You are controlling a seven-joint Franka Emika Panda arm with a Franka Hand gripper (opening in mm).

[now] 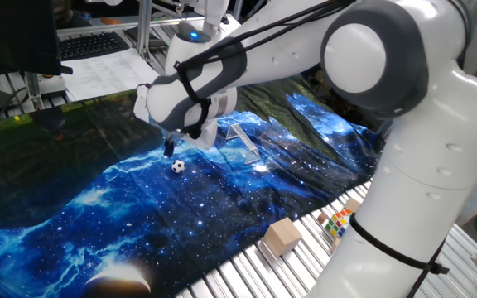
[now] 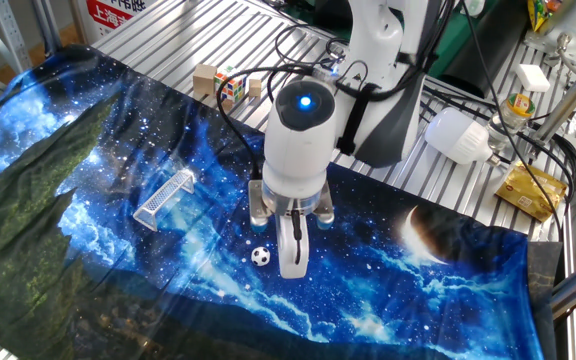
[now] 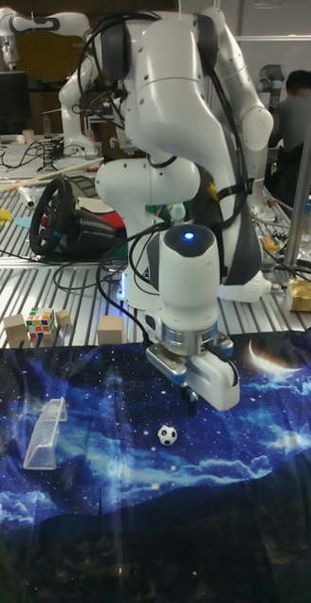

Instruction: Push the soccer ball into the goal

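Observation:
The soccer ball (image 1: 177, 165) (image 2: 259, 256) (image 3: 167, 434), tiny and white with black patches, rests on the blue galaxy cloth (image 1: 139, 223). The goal (image 1: 243, 141) (image 2: 164, 199) (image 3: 44, 433), a small frame of thin whitish rods, lies on the cloth a few ball-widths away. My gripper (image 1: 169, 149) (image 2: 291, 270) (image 3: 190, 405) hangs low over the cloth just beside the ball, on the side away from the goal. Its dark fingertips look pressed together with nothing held. I see a small gap between them and the ball.
A tan wooden block (image 1: 281, 234) and a multicoloured puzzle cube (image 1: 338, 223) (image 2: 230, 84) sit on the metal slats past the cloth's edge. More wooden blocks (image 3: 109, 330) stand there. A white bulb-shaped object (image 2: 463, 135) and a steering wheel (image 3: 57, 217) lie farther off.

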